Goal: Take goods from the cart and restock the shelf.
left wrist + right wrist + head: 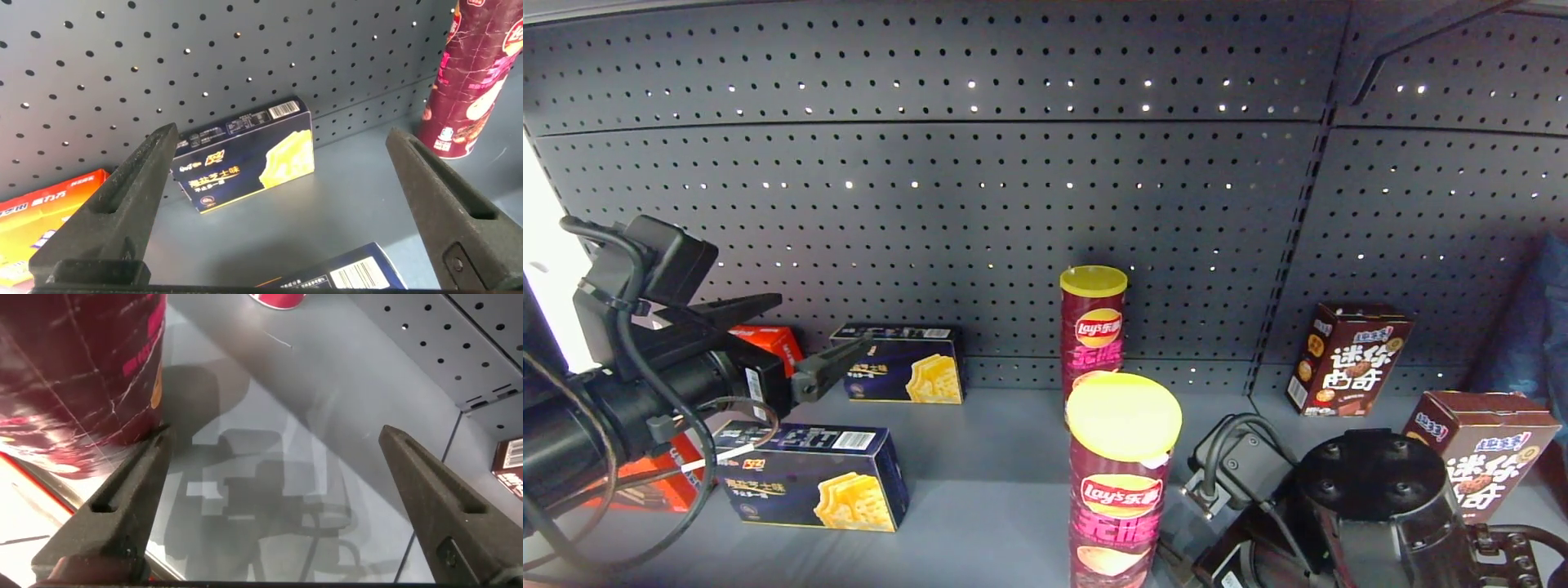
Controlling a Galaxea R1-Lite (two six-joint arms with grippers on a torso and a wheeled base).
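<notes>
My left pincer [825,322] hangs spread and empty near the front navy cracker box [813,482]. My right pincer [275,433], also spread, has one finger just beside the front chip can [1119,482], which stands on the shelf [996,457]. I should back straight out so I don't tip it.

Left arm [621,408] held level, jaws spread wide; right arm [1372,490] low, jaws spread.
</notes>
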